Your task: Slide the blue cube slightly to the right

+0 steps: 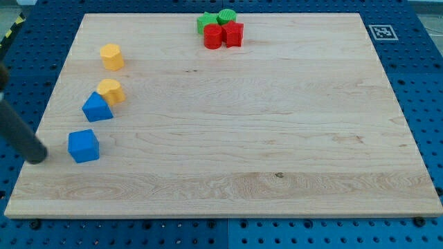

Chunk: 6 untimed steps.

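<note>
The blue cube sits on the wooden board near the view's left edge, low down. My tip is the lower end of a dark rod that comes in from the view's left edge. It rests just left of the blue cube, a small gap away and slightly lower in the view. A blue triangular block lies above the cube, touching a yellow block.
Another yellow block lies further up the left side. At the view's top centre a cluster holds two green blocks and two red blocks. A marker tag sits off the board's top right corner.
</note>
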Tool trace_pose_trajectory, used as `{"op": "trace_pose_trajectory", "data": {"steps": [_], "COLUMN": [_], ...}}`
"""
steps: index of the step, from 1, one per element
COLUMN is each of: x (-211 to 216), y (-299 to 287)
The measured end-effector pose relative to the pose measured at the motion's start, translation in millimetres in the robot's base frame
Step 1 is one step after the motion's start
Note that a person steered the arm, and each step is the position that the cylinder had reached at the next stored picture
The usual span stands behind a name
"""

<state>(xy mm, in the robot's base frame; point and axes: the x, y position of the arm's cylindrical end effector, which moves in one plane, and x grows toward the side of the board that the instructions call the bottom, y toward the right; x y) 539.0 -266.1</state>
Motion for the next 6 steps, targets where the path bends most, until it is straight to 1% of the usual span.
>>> {"op": "trace_pose_trajectory", "data": {"steps": [1,3,4,5,6], "x": [-4.3,-27.2,-41.5,-41.6,-41.4], "y": [60.3,203.1,244.5,227.7,177.8]}}
